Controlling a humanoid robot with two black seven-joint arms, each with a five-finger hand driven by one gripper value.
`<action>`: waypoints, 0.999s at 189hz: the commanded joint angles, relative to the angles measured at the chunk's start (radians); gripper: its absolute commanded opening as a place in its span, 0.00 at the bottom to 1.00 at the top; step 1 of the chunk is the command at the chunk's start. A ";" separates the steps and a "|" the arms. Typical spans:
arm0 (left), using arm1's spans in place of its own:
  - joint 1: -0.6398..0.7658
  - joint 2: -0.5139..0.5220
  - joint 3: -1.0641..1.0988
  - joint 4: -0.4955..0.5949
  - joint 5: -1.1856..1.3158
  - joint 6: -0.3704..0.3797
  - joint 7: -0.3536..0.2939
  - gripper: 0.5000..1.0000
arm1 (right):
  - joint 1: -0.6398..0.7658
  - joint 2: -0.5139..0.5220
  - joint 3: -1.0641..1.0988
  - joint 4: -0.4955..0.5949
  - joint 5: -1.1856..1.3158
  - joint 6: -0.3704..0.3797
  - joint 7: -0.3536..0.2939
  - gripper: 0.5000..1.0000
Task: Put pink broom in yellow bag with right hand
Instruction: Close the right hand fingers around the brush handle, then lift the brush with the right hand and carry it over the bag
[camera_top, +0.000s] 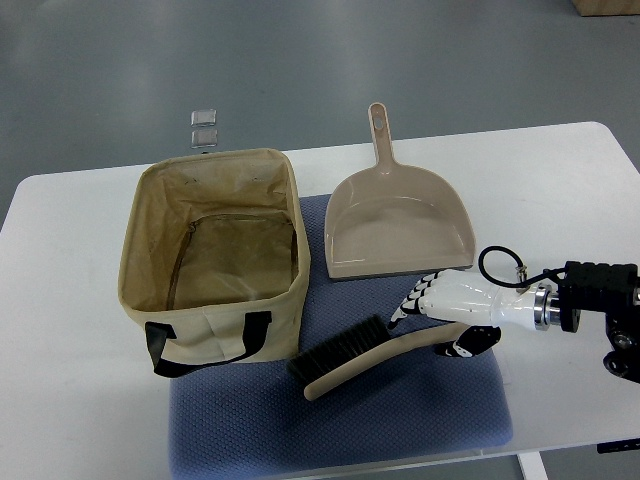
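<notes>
A white table (560, 170) stands on a grey floor, with a blue mat (340, 420) spread across its near middle. The right hand (450, 318) reaches in from the right edge and sits over the handle end of the pink broom (375, 355), its fingers curled around the handle; how firmly they clamp is hard to judge. The broom lies on the mat, its long axis running left and slightly toward the robot, bristles pointing at the yellow bag (215, 265). The bag stands open just left of the bristles. A dustpan (395, 225) rests behind. The left arm is out of view.
</notes>
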 joint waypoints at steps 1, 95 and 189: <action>0.000 0.000 0.000 0.000 0.000 0.000 0.000 1.00 | -0.004 0.001 -0.002 -0.015 -0.016 0.000 -0.001 0.47; 0.000 0.000 0.000 0.000 0.000 0.000 0.000 1.00 | -0.006 0.009 0.000 -0.041 -0.036 -0.031 -0.001 0.05; 0.000 0.000 0.000 0.000 0.000 0.000 0.000 1.00 | 0.037 -0.051 0.027 -0.043 0.013 -0.155 0.012 0.00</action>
